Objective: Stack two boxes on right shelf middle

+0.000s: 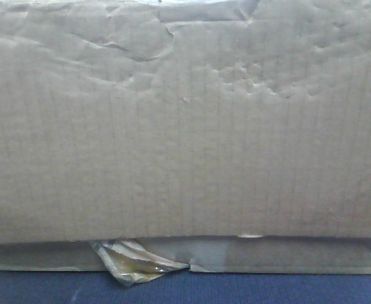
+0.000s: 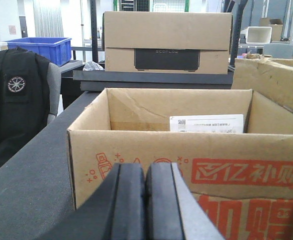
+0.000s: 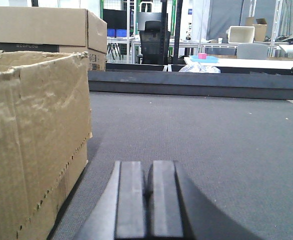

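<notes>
In the front view the tall box [image 1: 185,126] filled nearly the whole frame. Its corrugated face was dented and wrinkled toward the top edge and looked soft rather than stiff. Under its lower edge showed the flatter box [image 1: 287,254], a narrow band of cardboard, with yellowish tape [image 1: 135,263] peeling and curling down onto a blue surface [image 1: 268,288]. Whether the tall box truly rested on the flatter one could not be told. The shelf appeared in no view, so any lift would probably begin blind. Walls this tired could buckle under a two-sided squeeze, and the loose tape might snag.

In the left wrist view the left pincer [image 2: 145,200] was closed on nothing, its black pads pressed flat together. It sat just short of an open-topped red-printed carton [image 2: 136,160] standing on the dark grey worktop [image 2: 31,185]. If it drove forward closed, it would likely shove that carton rather than grip anything.

In the right wrist view the right pincer [image 3: 147,200] was likewise closed and empty, low over the matted, felt-like worktop. A creased brown box, probably the tall box, stood just beside it toward the worktop's left edge. Its top rim was ragged, and perforations ran near its base. A one-sided push there could tip or skew it.
</notes>
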Tool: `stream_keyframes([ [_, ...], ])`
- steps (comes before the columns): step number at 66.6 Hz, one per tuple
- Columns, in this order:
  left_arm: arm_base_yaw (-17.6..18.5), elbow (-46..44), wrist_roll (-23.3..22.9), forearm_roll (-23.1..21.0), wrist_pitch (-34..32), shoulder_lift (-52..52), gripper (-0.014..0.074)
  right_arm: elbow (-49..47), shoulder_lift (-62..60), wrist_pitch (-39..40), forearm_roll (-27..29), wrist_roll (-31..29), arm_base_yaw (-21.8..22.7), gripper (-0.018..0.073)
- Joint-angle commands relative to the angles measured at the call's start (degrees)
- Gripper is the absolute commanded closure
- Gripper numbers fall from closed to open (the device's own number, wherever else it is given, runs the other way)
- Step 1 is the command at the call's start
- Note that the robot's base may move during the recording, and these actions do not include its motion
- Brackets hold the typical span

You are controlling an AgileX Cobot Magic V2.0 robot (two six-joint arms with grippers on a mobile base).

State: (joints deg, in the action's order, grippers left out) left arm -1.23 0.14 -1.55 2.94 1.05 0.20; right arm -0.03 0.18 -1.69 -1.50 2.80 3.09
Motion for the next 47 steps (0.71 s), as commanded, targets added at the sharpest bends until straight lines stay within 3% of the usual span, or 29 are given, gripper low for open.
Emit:
stream_keyframes([
  [1,-0.33,-0.14,0.02,-0.06,-1.05,-0.2,0.0707,0.03,-0.18,1.39,0.26,-0.45,0.19,0.0727],
  [33,-0.33,-0.2,0.02,-0.01,-1.05,-0.2,0.0707,0.03,-0.18,1.39,0.26,-0.45,0.19,0.0727],
  [41,-0.33,-6.8,0.02,-0.12,8.89,-0.2,0.0707,0.03,-0.18,1.39,0.26,-0.45,0.19,0.0727],
  [47,-0.33,-13.57,0.02,3.05,18.85,1.25,0.0707,0.03,-0.18,1.39,0.26,-0.45,0.19,0.0727],
])
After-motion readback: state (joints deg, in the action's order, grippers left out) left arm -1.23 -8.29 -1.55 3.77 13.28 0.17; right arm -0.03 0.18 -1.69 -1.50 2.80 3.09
